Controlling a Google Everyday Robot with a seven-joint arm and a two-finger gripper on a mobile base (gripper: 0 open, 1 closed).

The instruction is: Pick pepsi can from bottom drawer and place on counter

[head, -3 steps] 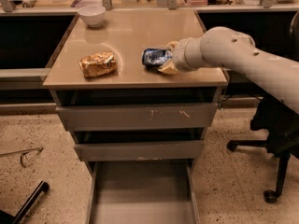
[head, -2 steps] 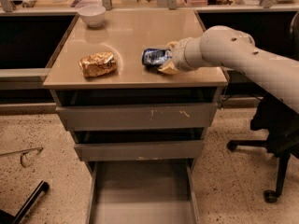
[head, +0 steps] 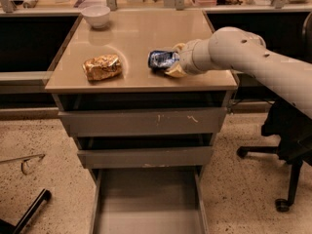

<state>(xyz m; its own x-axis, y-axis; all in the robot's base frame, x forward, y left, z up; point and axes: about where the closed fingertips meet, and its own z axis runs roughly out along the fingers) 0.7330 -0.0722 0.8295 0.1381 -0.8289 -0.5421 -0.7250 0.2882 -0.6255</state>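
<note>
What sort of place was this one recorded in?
Probably an office or lab workroom: a drawer cabinet with a beige counter, a wheeled office chair, speckled floor. The gripper is at the pepsi can on the counter, above the open bottom drawer.

Office: swivel chair (head: 291, 133), drawer cab. (head: 141, 123); tool (head: 171, 60) over counter (head: 139, 35)
</note>
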